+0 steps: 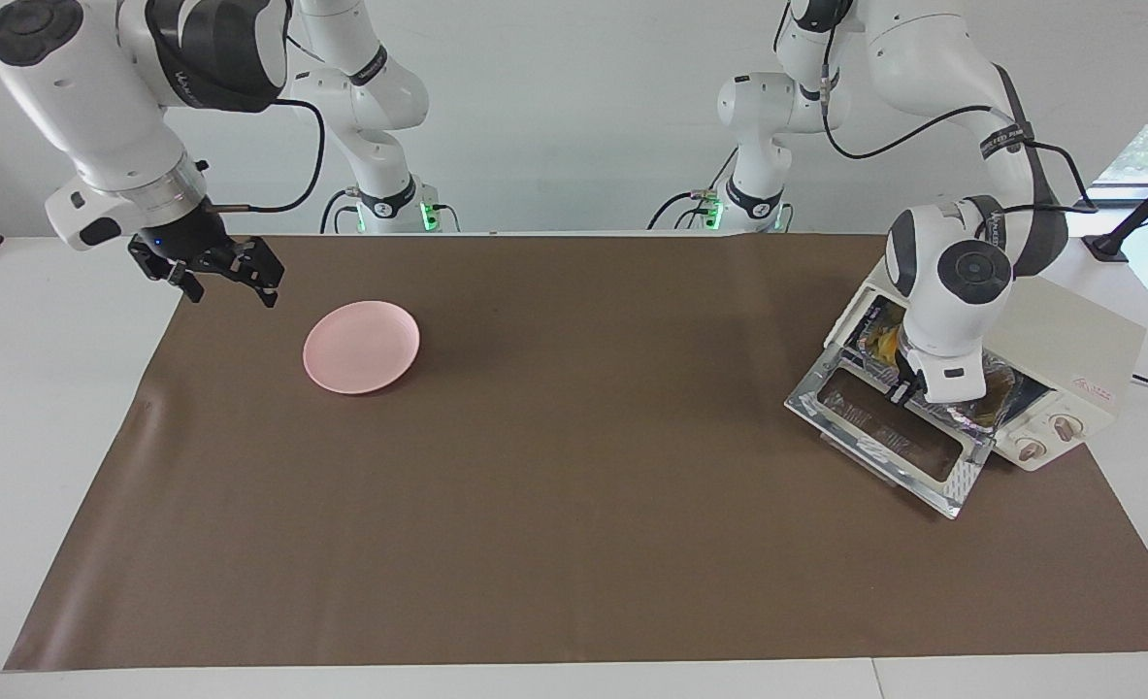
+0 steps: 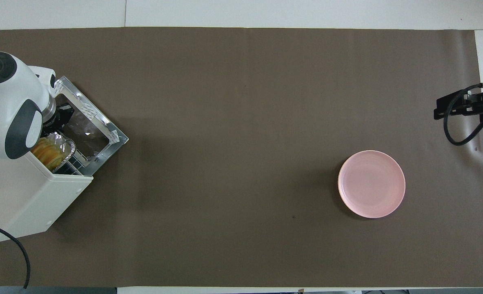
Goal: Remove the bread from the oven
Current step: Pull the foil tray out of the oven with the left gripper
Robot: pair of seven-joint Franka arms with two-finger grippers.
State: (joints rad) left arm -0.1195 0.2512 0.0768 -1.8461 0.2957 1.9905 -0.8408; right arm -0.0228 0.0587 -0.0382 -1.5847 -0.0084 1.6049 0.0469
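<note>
- Left gripper (image 1: 899, 393) is pinched shut at the oven (image 1: 1068, 374) mouth, apparently on the crinkled foil tray (image 2: 63, 143) rim; thin foil could tear or slip.
- Ridged golden bread (image 2: 47, 152) sits in the tray, on the rack; a jerk could spill it.
- Smooth pink plate (image 1: 361, 347) lies well apart; right gripper (image 1: 227, 279) waits over the mat's edge, fingers spread, empty.

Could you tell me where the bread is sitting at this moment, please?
The bread lies in the foil tray at the mouth of the oven, door dropped open, at the left arm's end of the table; the left hand is right beside it.
</note>
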